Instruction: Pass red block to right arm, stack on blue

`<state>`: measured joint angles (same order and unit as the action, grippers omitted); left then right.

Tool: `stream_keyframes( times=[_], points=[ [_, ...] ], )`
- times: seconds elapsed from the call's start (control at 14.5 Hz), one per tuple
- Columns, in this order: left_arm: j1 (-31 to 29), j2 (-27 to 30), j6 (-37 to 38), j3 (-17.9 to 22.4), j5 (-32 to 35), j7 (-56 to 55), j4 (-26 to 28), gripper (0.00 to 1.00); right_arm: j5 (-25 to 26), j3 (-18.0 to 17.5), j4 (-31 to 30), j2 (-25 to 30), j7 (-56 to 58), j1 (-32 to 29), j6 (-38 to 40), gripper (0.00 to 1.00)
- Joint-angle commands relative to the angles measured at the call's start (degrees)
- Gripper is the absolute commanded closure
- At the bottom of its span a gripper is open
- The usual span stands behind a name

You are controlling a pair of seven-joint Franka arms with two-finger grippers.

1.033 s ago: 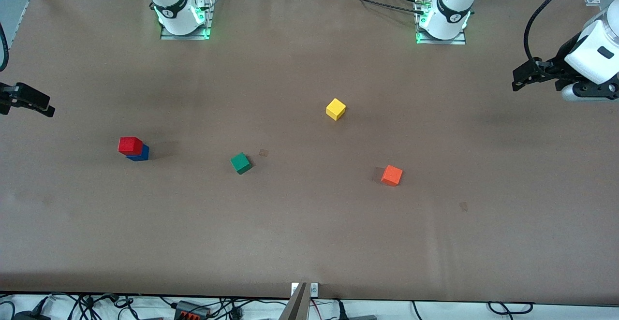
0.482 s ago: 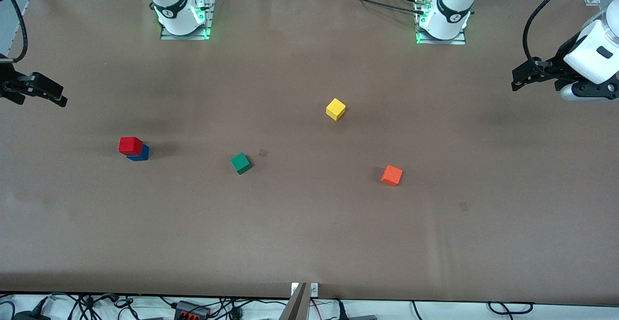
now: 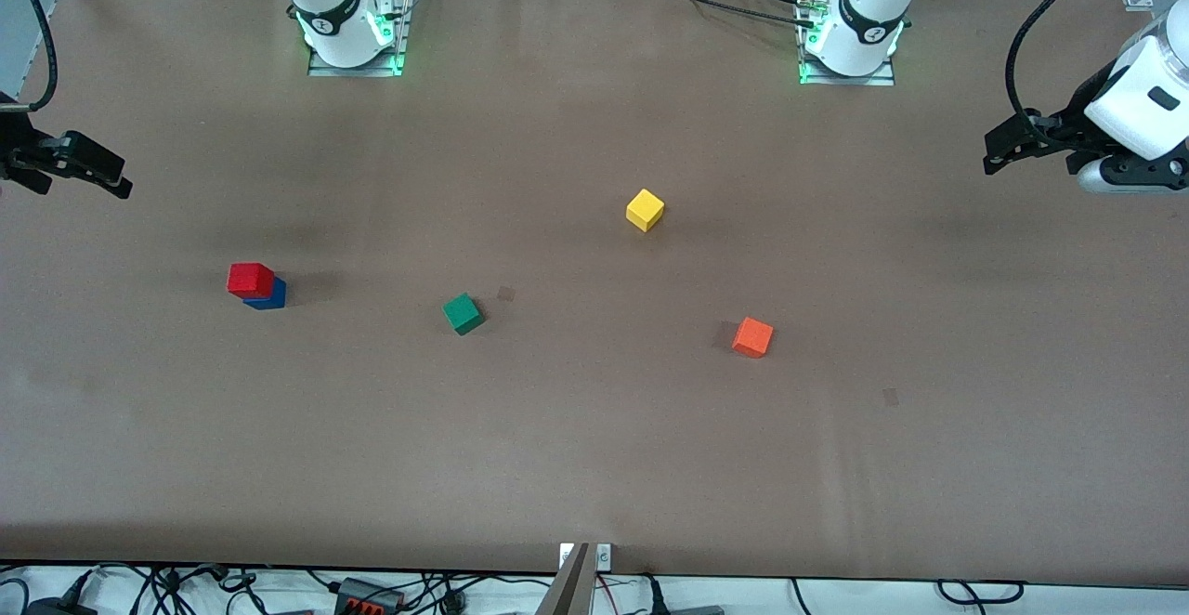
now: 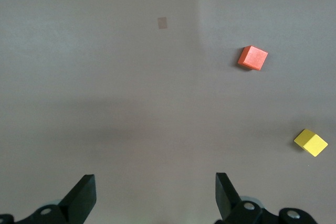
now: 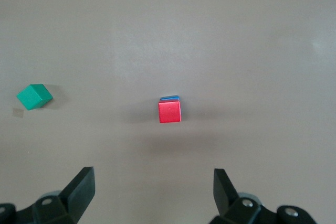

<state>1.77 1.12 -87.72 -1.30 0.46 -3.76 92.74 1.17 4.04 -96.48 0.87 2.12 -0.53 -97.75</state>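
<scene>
Red block [image 3: 250, 279] sits on top of the blue block [image 3: 270, 295], toward the right arm's end of the table [image 3: 594, 448]. From the right wrist view the red block [image 5: 169, 111] covers nearly all of the blue one [image 5: 169, 98], only a thin edge showing, so the stack looks a bit offset but seated. Task appears done, judging by how the blocks lie.

Right gripper [image 3: 70, 164] hangs over the table edge at its own end, well apart from the stack; in its wrist view the fingers [image 5: 82, 185] are spread wide w/ nothing between them. Left gripper [image 3: 1008, 146] hangs over the table's other end; its fingers [image 4: 84, 196] are likewise spread, empty. Both arms look parked, waiting.

Other stuff: green block [image 3: 462, 312] beside the stack toward the middle, yellow block [image 3: 645, 209] and orange block [image 3: 752, 336] further toward the left arm's end.

Handling, as a guess: red block looks small, light, stiff, matte faces, prob. wood or foam, so not slippery and not fragile. Best hold is across two flat opposing side faces, mid-height, jaws square to the faces; a skewed pinch on corners could twist it or nudge the blue block underneath.

Writing/brands: none readable on any block. Arm bases carry a small round mark, approx. a logo, too small to read.
</scene>
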Motion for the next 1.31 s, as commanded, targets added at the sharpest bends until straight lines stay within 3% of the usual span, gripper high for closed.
stream_keyframes(
  times=[0.0, 1.24],
  points=[
    [-0.3, 0.3, 1.1, -0.2, -1.0, 0.6, -1.0, 0.00, -0.6, -0.8, -0.7, 1.2, -0.8, -0.8, 0.3, 0.00],
    [-0.3, 0.3, 1.1, -0.3, -1.0, 0.5, -1.0, 0.00, 0.2, -1.0, 1.1, 0.6, 0.2, -0.6, 0.5, 0.00]
  ],
)
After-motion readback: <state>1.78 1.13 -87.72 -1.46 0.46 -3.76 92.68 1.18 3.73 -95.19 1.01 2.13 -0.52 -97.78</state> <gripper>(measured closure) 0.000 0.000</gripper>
